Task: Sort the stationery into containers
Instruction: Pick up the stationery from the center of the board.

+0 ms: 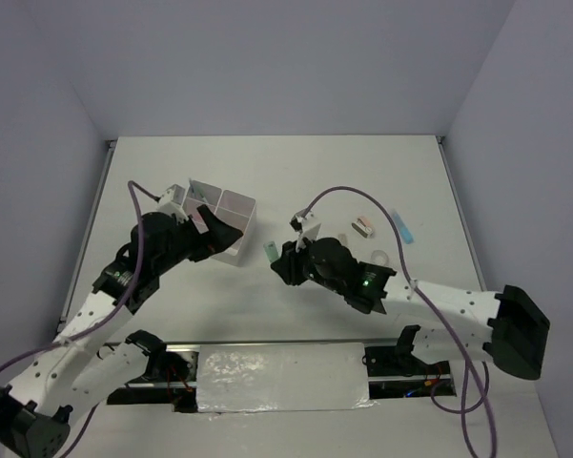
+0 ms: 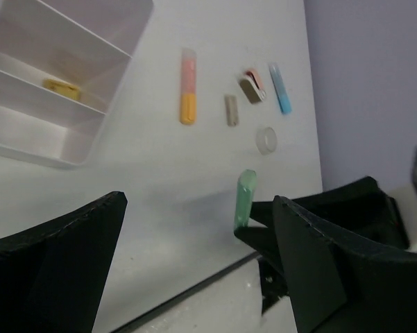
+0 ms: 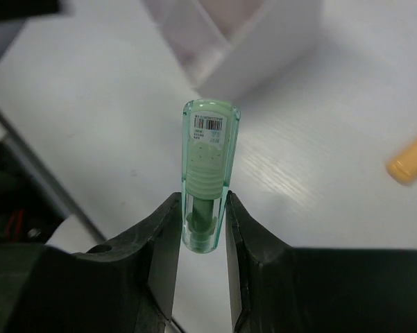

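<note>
My right gripper (image 3: 202,229) is shut on a green stubby marker (image 3: 209,159), held above the table just right of the white divided container (image 1: 236,212); the marker also shows in the top view (image 1: 270,251) and the left wrist view (image 2: 245,199). My left gripper (image 1: 213,232) is open and empty at the container's near side (image 2: 55,132). A yellow item (image 2: 61,87) lies in one compartment. On the table lie a pink-orange marker (image 2: 188,86), a tan eraser (image 2: 231,109), a blue marker (image 2: 280,88) and a clear tape ring (image 2: 266,139).
A small pink-and-white item (image 2: 252,87) lies between the eraser and the blue marker. The loose items are grouped at the right of the table (image 1: 381,239). A foil-covered strip (image 1: 281,377) runs along the near edge between the arm bases.
</note>
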Motion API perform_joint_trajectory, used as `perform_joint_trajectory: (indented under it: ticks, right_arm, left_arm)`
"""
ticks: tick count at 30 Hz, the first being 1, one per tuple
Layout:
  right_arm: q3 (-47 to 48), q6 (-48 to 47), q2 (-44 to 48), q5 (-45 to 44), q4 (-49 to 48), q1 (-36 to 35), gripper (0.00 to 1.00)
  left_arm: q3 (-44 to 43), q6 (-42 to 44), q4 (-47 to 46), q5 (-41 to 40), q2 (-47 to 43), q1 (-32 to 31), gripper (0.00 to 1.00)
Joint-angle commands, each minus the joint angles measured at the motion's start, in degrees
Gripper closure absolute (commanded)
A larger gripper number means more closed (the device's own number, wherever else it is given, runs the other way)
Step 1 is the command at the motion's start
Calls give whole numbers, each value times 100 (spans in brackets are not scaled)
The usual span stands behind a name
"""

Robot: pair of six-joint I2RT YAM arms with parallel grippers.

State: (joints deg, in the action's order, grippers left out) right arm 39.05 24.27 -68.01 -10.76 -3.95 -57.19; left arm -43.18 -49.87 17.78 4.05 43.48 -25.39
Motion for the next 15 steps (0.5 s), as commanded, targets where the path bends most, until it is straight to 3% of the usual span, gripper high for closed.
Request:
perform_joint_trajectory:
  ticks: [1,6,11,13,15]
  right_arm:
    - [-195,-775,594,189,-634,-449,97]
    - [-99,-889,1078,-319,-423,-784,97]
    - [85,-986,1071,-725,-248,-996,97]
    - [147,-986,965,-891,-238,-1057,97]
    - [217,-1012,912,-875,-273,-1101,97]
  left_arm:
    - [160,-928,-1337,895,334,-299,0]
    - [-111,-990,-1577,834,828,-906,1]
    - [-77,-1069,-1717,764,802,-1003,3]
    - [-85,-1052,-1725,737,811,-1065,7]
    - [-77,-1034,-1725,781,837,-1091,18]
